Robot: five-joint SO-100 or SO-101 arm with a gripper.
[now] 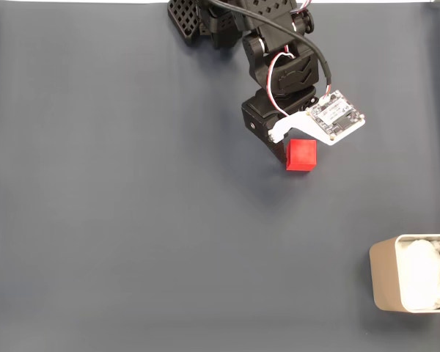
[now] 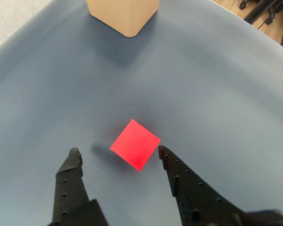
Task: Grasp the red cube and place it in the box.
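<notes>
On the dark grey-blue cloth point(image 1: 132, 220) that covers the table there is one red cube point(image 1: 302, 154), one box point(image 1: 385, 282) and one arm point(image 1: 279, 66). In the fixed view the cube sits in the upper middle of the cloth, directly beside the arm's wrist and its small white circuit board point(image 1: 337, 117), while the beige box with white lining point(image 1: 423, 275) stands at the lower right edge, well apart from the cube and partly cut off by the frame. Nothing lies on the open cloth between cube and box. In the wrist view the cube point(image 2: 135, 144) rests on the cloth turned so that a corner points toward the camera, and the box point(image 2: 124, 16) shows at the top edge, well beyond it. The gripper point(image 2: 118, 153) is spread wide, with the left finger point(image 2: 70, 174) clear of the cube and the tip of the right finger point(image 2: 179, 174) just beside the cube's right corner; whether it touches cannot be told. The cube lies roughly at the level of the fingertips, slightly ahead of them and nearer the right one, not held.
</notes>
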